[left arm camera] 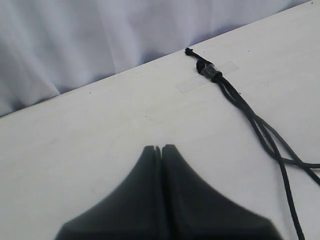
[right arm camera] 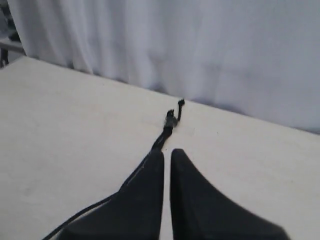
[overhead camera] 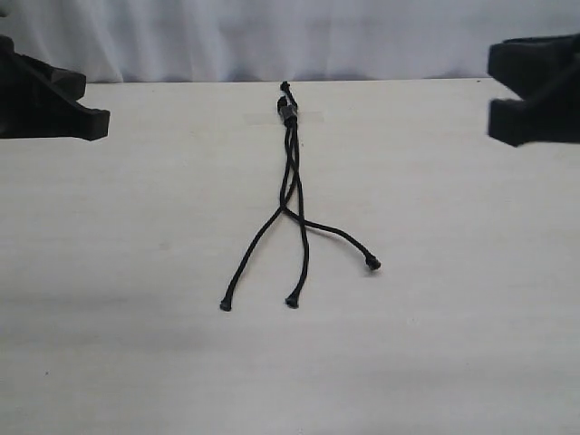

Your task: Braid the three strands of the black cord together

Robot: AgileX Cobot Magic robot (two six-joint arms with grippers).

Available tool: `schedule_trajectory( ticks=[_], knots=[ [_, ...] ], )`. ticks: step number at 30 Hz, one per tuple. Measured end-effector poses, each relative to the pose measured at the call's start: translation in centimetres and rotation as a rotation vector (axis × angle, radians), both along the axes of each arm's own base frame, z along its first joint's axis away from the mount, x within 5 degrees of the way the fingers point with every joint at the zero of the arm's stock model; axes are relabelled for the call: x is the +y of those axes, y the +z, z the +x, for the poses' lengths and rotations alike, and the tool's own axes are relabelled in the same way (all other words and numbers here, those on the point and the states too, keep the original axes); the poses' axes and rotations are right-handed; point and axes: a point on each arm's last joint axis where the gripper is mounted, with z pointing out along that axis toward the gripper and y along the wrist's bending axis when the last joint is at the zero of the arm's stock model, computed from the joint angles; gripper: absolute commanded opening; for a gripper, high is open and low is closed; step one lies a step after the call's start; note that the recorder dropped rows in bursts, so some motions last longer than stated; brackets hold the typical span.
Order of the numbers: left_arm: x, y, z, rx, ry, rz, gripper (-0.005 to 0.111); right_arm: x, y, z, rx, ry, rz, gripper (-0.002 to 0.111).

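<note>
The black cord [overhead camera: 288,109] lies along the middle of the table, its knotted end with the small clip at the far edge under a strip of clear tape [left arm camera: 192,84]. Below the clip the three strands [overhead camera: 292,181] run close together and cross, then spread apart. The left strand [overhead camera: 246,263], middle strand [overhead camera: 303,263] and right strand [overhead camera: 343,234] each end in a small knob. My left gripper [overhead camera: 91,109] hovers at the far left, shut and empty, well away from the cord [left arm camera: 207,69]. My right gripper [overhead camera: 497,95] hovers at the far right, shut to a thin slit with nothing in it, aimed towards the cord [right arm camera: 170,120].
The pale wooden table [overhead camera: 136,272] carries only the cord. A white curtain [overhead camera: 272,36] hangs just behind the table's far edge. A dark object [right arm camera: 5,40] shows past the table's corner in the right wrist view.
</note>
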Motion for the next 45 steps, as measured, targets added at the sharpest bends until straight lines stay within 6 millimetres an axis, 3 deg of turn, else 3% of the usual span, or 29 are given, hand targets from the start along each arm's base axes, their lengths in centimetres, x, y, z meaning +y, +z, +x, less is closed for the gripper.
schedule_trajectory(
  ticks=[2, 8, 9, 14, 24, 40, 45],
  knots=[
    [0.0, 0.0, 0.0, 0.0, 0.0, 0.0, 0.0, -1.1, -0.7, -2.8, -0.09, 0.006, 0.047, 0.004],
    [0.0, 0.0, 0.0, 0.0, 0.0, 0.0, 0.0, -3.0, -3.4, -7.4, -0.189, 0.01, 0.093, 0.004],
    [0.0, 0.0, 0.0, 0.0, 0.0, 0.0, 0.0, -3.5, -4.6, -8.5, -0.205, 0.01, 0.122, 0.004],
    [0.0, 0.0, 0.0, 0.0, 0.0, 0.0, 0.0, -4.2, -8.7, -10.6, -0.286, 0.014, 0.215, 0.004],
    [0.0, 0.0, 0.0, 0.0, 0.0, 0.0, 0.0, -4.4, -13.1, -11.0, -0.212, 0.007, 0.204, 0.004],
    [0.0, 0.0, 0.0, 0.0, 0.0, 0.0, 0.0, -4.5, -13.1, -10.9, -0.215, 0.0, 0.209, 0.004],
    [0.0, 0.0, 0.0, 0.0, 0.0, 0.0, 0.0, -5.4, -13.0, -10.7, -0.24, -0.13, 0.198, 0.004]
  ],
)
